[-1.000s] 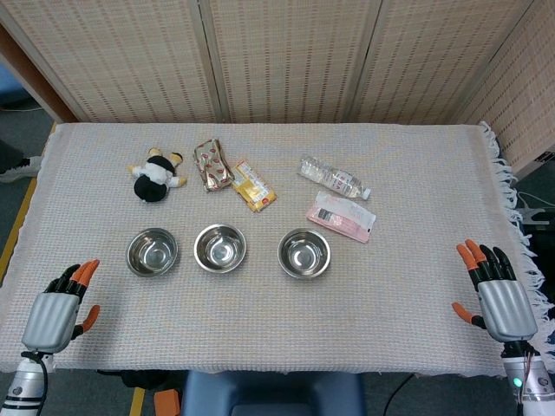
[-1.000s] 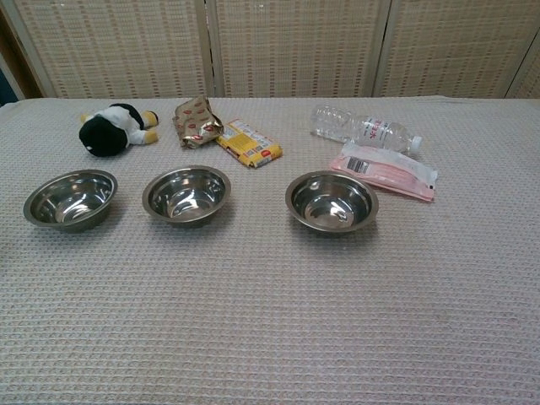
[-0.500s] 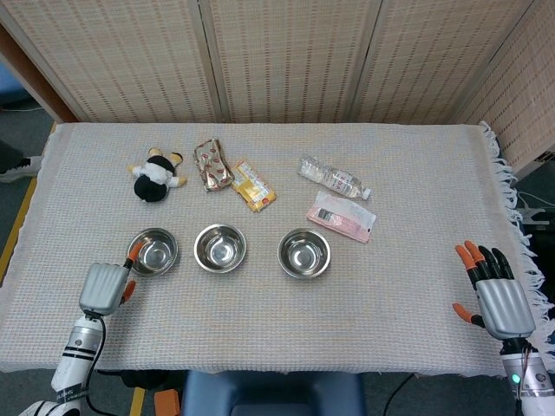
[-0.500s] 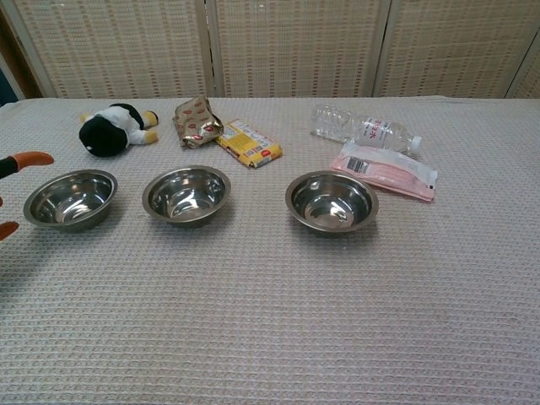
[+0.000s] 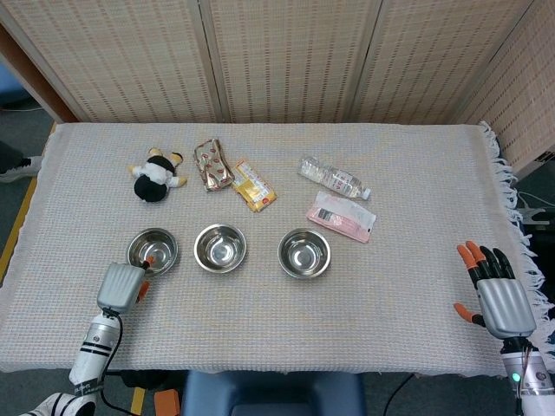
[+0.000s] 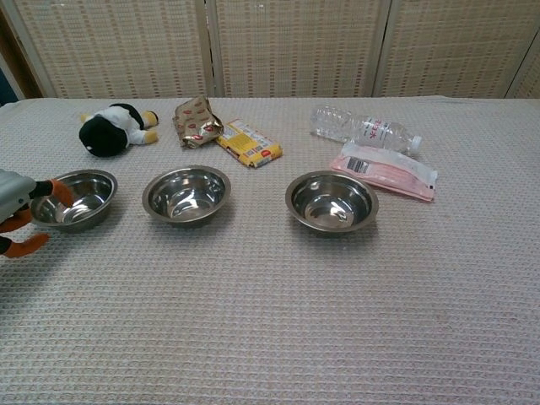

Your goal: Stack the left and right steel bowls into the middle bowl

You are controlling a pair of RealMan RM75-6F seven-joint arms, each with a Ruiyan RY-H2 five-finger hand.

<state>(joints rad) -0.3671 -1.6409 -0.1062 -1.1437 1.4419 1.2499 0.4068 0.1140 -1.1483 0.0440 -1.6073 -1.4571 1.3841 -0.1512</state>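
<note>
Three steel bowls stand in a row on the woven cloth: the left bowl [image 5: 153,250] [image 6: 76,198], the middle bowl [image 5: 219,248] [image 6: 186,194] and the right bowl [image 5: 303,253] [image 6: 331,202]. My left hand [image 5: 121,286] [image 6: 17,207] is at the near-left rim of the left bowl. One orange fingertip reaches over the rim into the bowl while the thumb stays outside, below the rim. The bowl sits flat on the cloth. My right hand [image 5: 503,299] hovers with fingers spread at the table's front right corner, far from the right bowl, and shows only in the head view.
Behind the bowls lie a black-and-white plush toy [image 5: 156,176] [image 6: 114,128], a patterned snack bag [image 5: 212,165], a yellow packet [image 5: 253,185], a plastic bottle [image 5: 334,178] and a pink packet [image 5: 342,217] just behind the right bowl.
My left hand has moved forward and to the right from the front left corner up to the left bowl, putting a fingertip over its rim. The right hand and the bowls have not moved.
</note>
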